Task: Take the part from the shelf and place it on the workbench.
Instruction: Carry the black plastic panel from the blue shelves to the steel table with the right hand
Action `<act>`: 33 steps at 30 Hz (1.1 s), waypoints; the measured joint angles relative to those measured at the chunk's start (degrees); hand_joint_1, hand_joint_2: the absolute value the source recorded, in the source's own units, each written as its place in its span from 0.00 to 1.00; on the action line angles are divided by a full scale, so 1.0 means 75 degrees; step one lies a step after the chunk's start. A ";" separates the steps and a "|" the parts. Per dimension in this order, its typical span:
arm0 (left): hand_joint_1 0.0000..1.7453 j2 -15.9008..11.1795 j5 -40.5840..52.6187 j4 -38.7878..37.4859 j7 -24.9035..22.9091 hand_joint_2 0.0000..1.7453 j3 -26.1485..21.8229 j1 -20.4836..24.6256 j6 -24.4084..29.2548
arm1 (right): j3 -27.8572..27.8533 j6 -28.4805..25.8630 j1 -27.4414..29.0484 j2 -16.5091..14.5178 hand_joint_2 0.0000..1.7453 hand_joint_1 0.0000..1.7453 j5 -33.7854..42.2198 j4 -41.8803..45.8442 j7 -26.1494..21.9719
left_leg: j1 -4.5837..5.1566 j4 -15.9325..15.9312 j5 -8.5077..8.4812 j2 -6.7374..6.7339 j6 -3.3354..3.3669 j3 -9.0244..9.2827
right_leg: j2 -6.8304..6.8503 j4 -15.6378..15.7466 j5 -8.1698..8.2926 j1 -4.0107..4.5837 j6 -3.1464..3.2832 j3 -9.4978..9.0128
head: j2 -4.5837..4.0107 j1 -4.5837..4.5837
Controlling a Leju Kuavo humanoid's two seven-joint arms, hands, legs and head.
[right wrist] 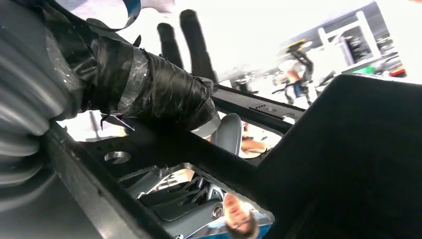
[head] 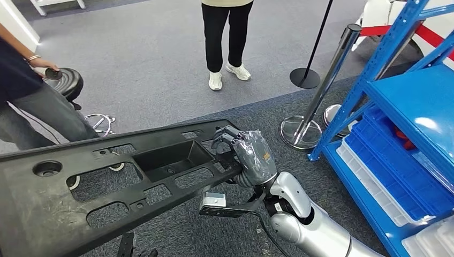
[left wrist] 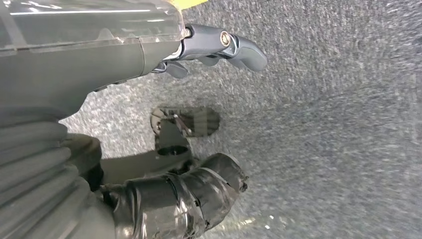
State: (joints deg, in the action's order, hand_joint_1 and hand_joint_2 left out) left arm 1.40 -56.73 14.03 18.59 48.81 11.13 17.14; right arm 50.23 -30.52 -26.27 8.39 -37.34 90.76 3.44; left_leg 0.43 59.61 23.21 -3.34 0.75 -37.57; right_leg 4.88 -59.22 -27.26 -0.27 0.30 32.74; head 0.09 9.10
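While it hangs clear of the blue shelf point(head: 407, 107), the part point(head: 107, 182), a long black moulded panel with cut-out windows and a deep central pocket, is up in the air over grey carpet point(head: 150, 59). Its long axis runs away from the shelf, the near end raised, the shelf-side end lower. Looks stiff, fairly light for its size but unwieldy; held at one end it should lever hard. The ribs around the windows are the natural grips. Right robot hand point(head: 247, 152) is clenched on a bar at the shelf-side end, fingers through an opening. Left robot hand point(left wrist: 199, 50) appears to hold nothing, fingers part-curled over carpet. Two people stand beyond the panel, well away from the shelf; a stanchion point(head: 321, 96) stands just beside it.
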 joint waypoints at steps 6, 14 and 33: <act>0.00 -0.0010 0.0028 0.0000 0.0001 1.00 0.0002 -0.0018 0.0003 | -0.0009 -0.0062 -0.0004 0.0020 1.00 1.00 0.0241 0.0103 -0.0132 | -0.0062 -0.0330 -0.0058 0.0396 0.0256 0.0235 | -0.0262 -0.0512 -0.0404 -0.0022 -0.0205 0.0121 | 0.0000 -0.0068; 0.00 -0.0009 0.0062 0.0000 -0.0005 1.00 0.0007 -0.0011 0.0003 | -0.0015 -0.0114 0.0095 0.0079 1.00 1.00 0.0501 0.0150 -0.0257 | -0.0082 -0.0104 0.0070 0.1203 0.0187 0.0196 | -0.1025 -0.0553 0.0034 -0.0152 -0.0287 0.0434 | 0.0000 -0.0155; 0.00 -0.0032 0.0095 0.0000 0.0004 1.00 0.0008 -0.0098 0.0013 | -0.0088 -0.0027 0.0245 0.0153 1.00 1.00 0.1432 0.0505 -0.0758 | 0.0087 -0.0038 0.0169 0.0074 0.0198 0.0120 | 0.0261 0.0005 -0.0149 0.0042 -0.0103 -0.0107 | 0.0000 -0.0082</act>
State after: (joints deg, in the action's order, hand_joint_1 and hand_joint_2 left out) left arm 1.16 -56.02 14.03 18.62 48.87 10.40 17.23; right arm 49.57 -30.72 -24.43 9.54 -26.60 94.54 -2.25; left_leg 1.08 59.33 24.48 -2.79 2.23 -36.67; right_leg 6.84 -59.18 -28.38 0.05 -0.47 31.94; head 0.09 8.49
